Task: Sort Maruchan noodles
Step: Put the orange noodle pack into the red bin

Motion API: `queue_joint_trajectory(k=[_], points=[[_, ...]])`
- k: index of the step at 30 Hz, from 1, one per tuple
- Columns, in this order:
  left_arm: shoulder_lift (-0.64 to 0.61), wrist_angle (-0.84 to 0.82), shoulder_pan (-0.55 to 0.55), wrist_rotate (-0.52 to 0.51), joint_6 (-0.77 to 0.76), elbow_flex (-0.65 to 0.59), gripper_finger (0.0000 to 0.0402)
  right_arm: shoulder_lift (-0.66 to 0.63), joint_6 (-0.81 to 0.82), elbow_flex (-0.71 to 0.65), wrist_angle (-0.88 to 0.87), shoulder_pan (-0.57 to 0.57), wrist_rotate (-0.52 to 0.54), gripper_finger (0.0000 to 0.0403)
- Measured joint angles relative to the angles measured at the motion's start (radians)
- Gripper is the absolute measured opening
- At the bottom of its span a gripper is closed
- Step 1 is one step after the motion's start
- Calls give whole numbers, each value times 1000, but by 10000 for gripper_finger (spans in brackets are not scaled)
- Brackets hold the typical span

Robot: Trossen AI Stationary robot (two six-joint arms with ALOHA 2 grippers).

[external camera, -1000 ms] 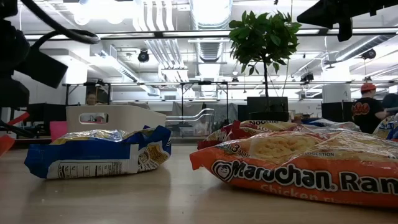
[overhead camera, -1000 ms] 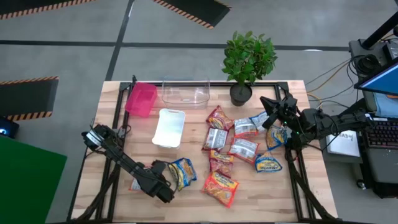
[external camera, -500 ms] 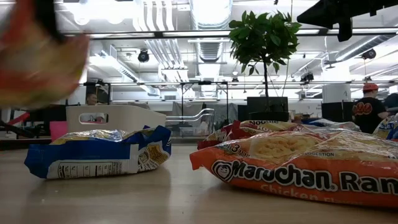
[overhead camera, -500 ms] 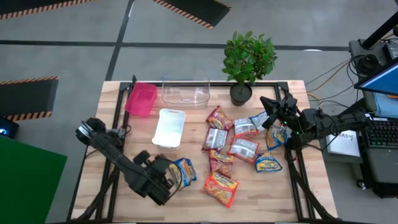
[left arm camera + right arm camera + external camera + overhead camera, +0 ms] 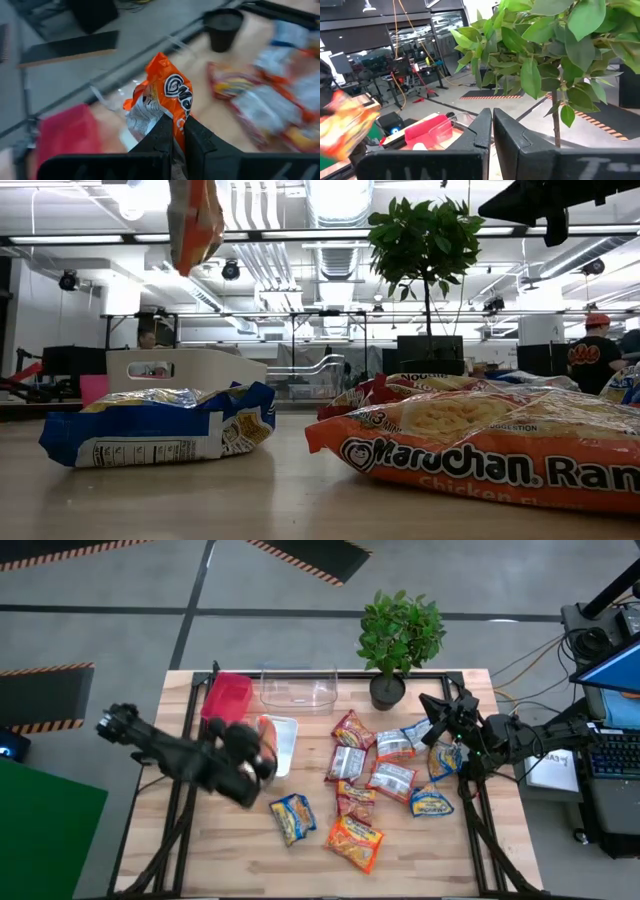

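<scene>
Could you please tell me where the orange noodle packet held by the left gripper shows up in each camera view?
High view: orange packet over the white tray.
Low view: hanging at the top.
Left wrist view: centre, pinched in the left gripper.
Right wrist view: blurred at one edge.
Shared landmark: red tray.

Orange packet (image 5: 169, 102) with white logo swirl, silvery back; blue-and-yellow packet (image 5: 160, 423); red tray (image 5: 228, 695); white tray (image 5: 285, 736); green plant (image 5: 400, 630).
</scene>
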Motion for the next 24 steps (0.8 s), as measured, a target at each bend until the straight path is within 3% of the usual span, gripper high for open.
queue_joint_trajectory(k=[8, 24], points=[[-71, -1, 276, -15, 226, -11, 2, 16, -6, -2, -15, 0, 0, 9], [-49, 2, 710, -30, 612, -86, 9, 23, -7, -15, -38, 0, 0, 9]])
